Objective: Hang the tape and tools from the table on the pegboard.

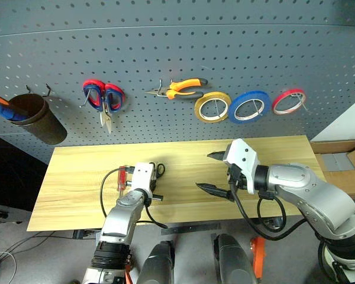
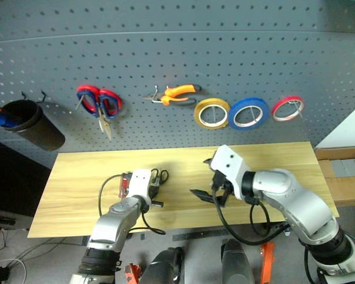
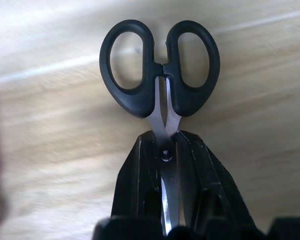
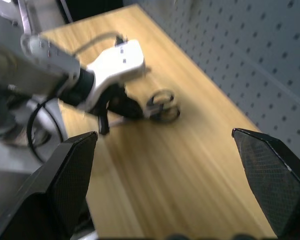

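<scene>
Left gripper (image 3: 165,150) clamped on the blades of black-handled steel scissors (image 3: 160,80), seemingly just above the light wooden plank table (image 1: 77,177). Right gripper (image 1: 213,171) spread wide, empty. Blue tape ring (image 1: 249,106) hangs on the dark grey perforated pegboard (image 1: 177,53), right of centre.

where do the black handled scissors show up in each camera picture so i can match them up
Left eye view: black scissors lower centre-left, at the left tool.
Right eye view: black scissors, lower centre-left on the table.
Left wrist view: black scissors centre, blades clamped in the tool.
Right wrist view: black scissors mid-picture, handles toward the pegboard.
Shared landmark: the left tool's white housing.
</scene>
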### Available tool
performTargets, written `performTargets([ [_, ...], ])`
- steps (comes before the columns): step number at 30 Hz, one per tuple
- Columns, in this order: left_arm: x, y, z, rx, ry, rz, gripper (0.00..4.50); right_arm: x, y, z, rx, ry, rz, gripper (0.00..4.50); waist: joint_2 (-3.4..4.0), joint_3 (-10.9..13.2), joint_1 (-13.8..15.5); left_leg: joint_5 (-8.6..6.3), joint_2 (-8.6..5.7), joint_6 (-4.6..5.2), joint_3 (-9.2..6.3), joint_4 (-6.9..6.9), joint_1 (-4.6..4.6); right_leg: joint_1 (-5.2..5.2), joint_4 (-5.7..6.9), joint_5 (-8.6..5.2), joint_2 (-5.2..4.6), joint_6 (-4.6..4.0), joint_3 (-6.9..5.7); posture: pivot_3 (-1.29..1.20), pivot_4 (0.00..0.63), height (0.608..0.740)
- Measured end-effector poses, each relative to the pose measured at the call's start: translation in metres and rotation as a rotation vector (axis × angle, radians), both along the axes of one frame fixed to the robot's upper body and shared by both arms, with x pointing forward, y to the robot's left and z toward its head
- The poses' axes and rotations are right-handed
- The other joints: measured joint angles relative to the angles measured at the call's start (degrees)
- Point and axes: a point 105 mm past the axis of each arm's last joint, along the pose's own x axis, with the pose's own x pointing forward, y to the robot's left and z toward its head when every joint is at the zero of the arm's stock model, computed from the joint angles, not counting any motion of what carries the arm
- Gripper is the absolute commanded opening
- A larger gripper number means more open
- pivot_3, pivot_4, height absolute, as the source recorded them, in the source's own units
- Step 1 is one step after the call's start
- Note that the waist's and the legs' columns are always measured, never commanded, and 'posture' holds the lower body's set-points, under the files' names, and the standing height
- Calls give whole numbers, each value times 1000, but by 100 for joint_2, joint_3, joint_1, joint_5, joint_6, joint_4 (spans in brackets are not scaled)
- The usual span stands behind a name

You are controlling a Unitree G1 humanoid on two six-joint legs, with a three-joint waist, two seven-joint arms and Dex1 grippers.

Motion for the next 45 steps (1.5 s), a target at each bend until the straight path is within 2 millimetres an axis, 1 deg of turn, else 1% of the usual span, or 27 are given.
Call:
performTargets([
  [3, 3, 4, 11, 20, -47, -15, 213, -6, -4, -3, -46, 19, 36, 4500, -1, 1, -2, 0, 1, 0, 0, -2, -4, -2, -6, 0, 0, 0, -3, -126, 280, 740],
  [7, 5, 11, 27, 44, -124, -25, 213, -9, -3, -5, -59, 27, 61, 4500, -2, 1, -5, 0, 1, -1, 0, -3, -5, -2, -7, 0, -1, 0, -2, -124, 278, 740],
  [11, 3, 20, 47, 70, -231, -48, 213, -9, -3, -4, -63, 12, 64, 4500, -2, 1, -3, 1, 2, -3, -1, -3, -5, -2, -9, 0, -2, 0, -4, -123, 275, 740],
  [15, -1, 25, 64, 62, -327, -70, 213, -10, -2, -3, -60, 9, 82, 4500, -3, 1, 3, 1, 1, -4, -1, -3, -6, -2, -12, 0, -3, 1, -4, -122, 274, 740],
  [17, -4, 27, 71, 44, -370, -73, 213, -11, -2, -3, -59, 8, 93, 4500, -3, 1, 4, 1, 1, -3, -1, -3, -7, -2, -12, 1, -4, 1, -5, -122, 273, 740],
  [21, -23, 29, 91, 9, -490, -133, 213, -12, -3, 1, -51, 4, 112, 4500, -3, 2, -7, 0, 4, -3, -3, -8, -8, -2, -25, 1, -3, 1, -4, -115, 269, 740],
  [26, -39, 30, 114, 4, -591, -159, 213, -11, -4, 11, -42, -19, 137, 4500, -3, 2, 18, -2, 3, 1, -4, -7, -13, 9, -53, 11, -3, 12, -10, -93, 259, 740],
  [30, -44, 37, 135, 45, -664, -148, 213, -5, -10, 12, -48, -24, 130, 4500, -3, 1, 53, -3, 2, 2, -2, -8, -14, 8, -55, 11, -3, 13, -10, -69, 248, 740],
  [32, -46, 38, 144, 57, -697, -149, 213, -2, -12, 12, -52, -25, 130, 4500, -3, 1, 73, -3, 2, 3, 1, -9, -14, 8, -57, 12, -3, 13, -9, -62, 244, 740],
  [37, -53, 32, 160, 68, -755, -171, 213, -1, -11, 18, -52, -48, 166, 4500, -4, 1, 130, -3, 2, 3, 1, -9, -16, 7, -60, 12, -3, 13, -10, -45, 237, 740],
  [43, -58, 36, 179, 74, -827, -144, 213, 0, -11, 19, -50, -48, 187, 4500, -7, -4, 184, -3, 2, 2, 1, -7, -16, 8, -58, 12, -3, 14, -11, -23, 220, 740],
  [45, -57, 39, 189, 62, -867, -119, 213, 2, -12, 19, -48, -51, 186, 4500, -11, -8, 216, -3, 2, 2, 1, -6, -16, 7, -56, 12, -3, 13, -12, -16, 214, 740],
])
